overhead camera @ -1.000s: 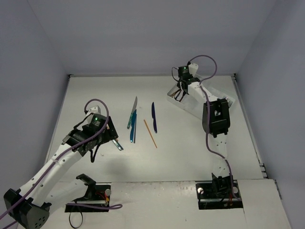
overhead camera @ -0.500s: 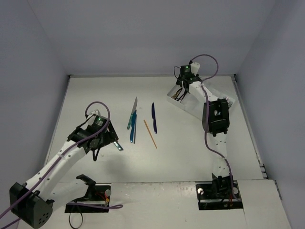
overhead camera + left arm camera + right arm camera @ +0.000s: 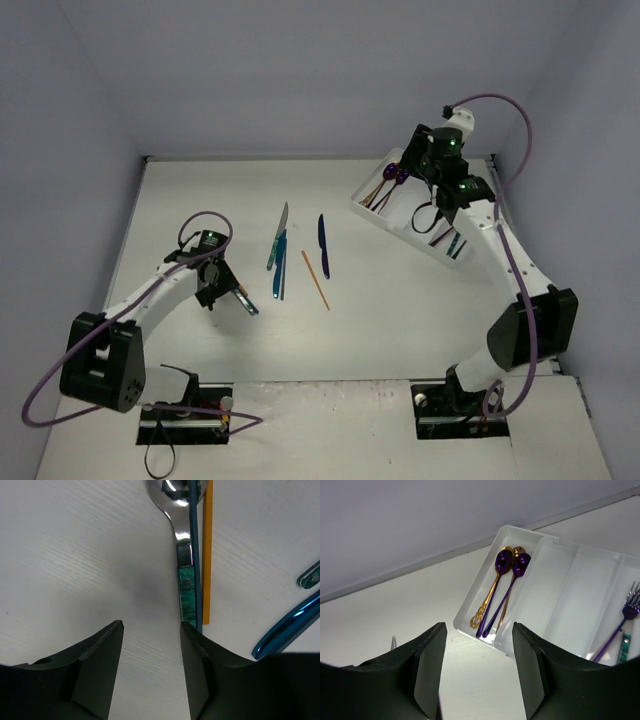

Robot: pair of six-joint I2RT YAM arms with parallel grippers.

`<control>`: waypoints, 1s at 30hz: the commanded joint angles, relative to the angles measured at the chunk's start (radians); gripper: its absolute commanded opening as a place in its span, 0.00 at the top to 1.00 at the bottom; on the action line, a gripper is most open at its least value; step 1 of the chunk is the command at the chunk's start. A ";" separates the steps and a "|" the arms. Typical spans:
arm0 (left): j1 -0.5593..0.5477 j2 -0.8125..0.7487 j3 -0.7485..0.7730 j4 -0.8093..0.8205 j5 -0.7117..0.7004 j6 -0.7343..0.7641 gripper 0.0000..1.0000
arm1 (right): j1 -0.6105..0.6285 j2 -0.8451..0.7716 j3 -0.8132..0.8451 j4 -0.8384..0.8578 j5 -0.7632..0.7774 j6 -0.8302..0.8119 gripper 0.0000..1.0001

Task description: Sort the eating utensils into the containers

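Purple and gold spoons (image 3: 504,562) sit in the white tray's end compartment (image 3: 512,536). A teal-handled spoon (image 3: 186,587) lies just ahead of the open, empty left hand (image 3: 151,630).

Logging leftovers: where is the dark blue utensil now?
Top view: the dark blue utensil lies centre-frame, outside the tray, right of the teal utensils, with the orange chopstick beside it.
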 commanded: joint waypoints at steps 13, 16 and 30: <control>0.033 0.270 0.145 0.143 -0.044 -0.010 0.66 | -0.003 -0.336 -0.344 0.008 -0.104 -0.033 0.46; 0.032 0.257 0.142 0.133 -0.048 -0.011 0.69 | -0.002 -0.341 -0.350 0.008 -0.108 -0.034 0.46; 0.032 0.131 0.142 0.111 -0.089 0.073 0.54 | -0.002 -0.330 -0.352 0.008 -0.132 -0.033 0.46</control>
